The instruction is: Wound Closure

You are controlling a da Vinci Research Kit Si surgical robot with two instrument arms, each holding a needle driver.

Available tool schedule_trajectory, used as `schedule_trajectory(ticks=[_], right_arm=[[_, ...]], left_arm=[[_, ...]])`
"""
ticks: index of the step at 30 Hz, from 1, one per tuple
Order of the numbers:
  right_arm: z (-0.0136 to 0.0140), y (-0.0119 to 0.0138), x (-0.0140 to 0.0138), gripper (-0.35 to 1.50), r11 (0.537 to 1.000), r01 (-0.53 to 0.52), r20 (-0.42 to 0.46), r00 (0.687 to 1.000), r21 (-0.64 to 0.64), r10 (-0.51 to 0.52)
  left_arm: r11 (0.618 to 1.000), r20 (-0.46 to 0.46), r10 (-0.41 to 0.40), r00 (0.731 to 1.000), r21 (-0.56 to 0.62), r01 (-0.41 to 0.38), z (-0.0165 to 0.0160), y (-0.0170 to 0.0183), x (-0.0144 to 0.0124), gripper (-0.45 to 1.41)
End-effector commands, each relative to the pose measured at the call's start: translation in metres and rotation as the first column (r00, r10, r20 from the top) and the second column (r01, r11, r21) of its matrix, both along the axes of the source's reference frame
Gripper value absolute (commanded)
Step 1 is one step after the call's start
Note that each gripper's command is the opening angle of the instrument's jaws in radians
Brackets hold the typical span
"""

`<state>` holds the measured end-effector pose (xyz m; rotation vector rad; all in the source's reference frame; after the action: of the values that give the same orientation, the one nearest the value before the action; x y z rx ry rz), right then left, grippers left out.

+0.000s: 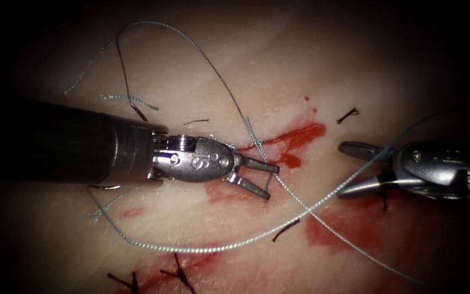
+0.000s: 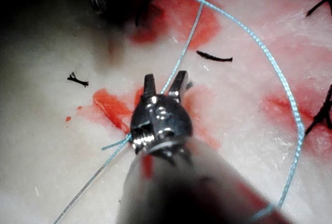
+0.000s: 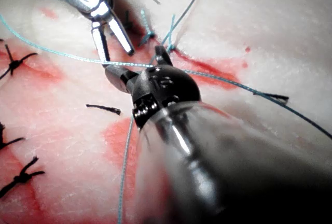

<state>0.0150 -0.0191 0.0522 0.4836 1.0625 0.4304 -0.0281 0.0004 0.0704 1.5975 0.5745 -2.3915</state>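
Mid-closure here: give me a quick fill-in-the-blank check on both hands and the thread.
The left hand has its jaws ___. The right hand, jaws apart, holds ___. The long thread is coloured ___, while the short cut ends are black. Missing words: open; nothing; blue.

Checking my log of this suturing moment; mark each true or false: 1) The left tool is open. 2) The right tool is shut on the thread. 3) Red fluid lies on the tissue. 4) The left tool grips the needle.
1) True: the left tool stands open.
2) False: the right tool has its fingers apart; the thread runs loose across them, ungripped.
3) True: red fluid marks the tissue.
4) False: it holds nothing; where the needle is cannot be told.
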Motion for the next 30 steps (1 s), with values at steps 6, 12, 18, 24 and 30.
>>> schedule_trajectory(ticks=[6, 12, 18, 24, 30], right_arm=[[0.0003, -0.0004, 0.0008, 1.10, 1.000, -0.003, 0.000, 1.000, 0.009, 0.003], [0.0005, -0.0006, 0.0008, 1.13, 1.000, -0.004, 0.000, 1.000, 0.012, 0.004], [0.0004, -0.0007, 0.0010, 1.13, 1.000, -0.003, 0.000, 1.000, 0.011, 0.003], [0.0003, -0.0010, 0.0011, 1.16, 1.000, -0.006, 0.001, 1.000, 0.020, 0.006], [0.0004, -0.0011, 0.0012, 1.18, 0.999, -0.011, 0.003, 1.000, 0.030, 0.011]], left_arm=[[0.998, 0.018, 0.056, 0.998, -0.001, -0.056, 0.0001, -0.0003, 0.0001, 0.36], [0.995, -0.040, 0.097, 0.994, -0.026, -0.098, 0.0012, -0.0008, 0.0003, 0.37], [0.992, -0.072, 0.110, 0.991, -0.057, -0.114, 0.0031, -0.0014, -0.0003, 0.37], [0.991, -0.088, 0.099, 0.991, -0.087, -0.106, 0.0043, -0.0009, -0.0008, 0.41], [0.992, -0.097, 0.070, 0.993, -0.099, -0.080, 0.0048, 0.0001, -0.0013, 0.06]])
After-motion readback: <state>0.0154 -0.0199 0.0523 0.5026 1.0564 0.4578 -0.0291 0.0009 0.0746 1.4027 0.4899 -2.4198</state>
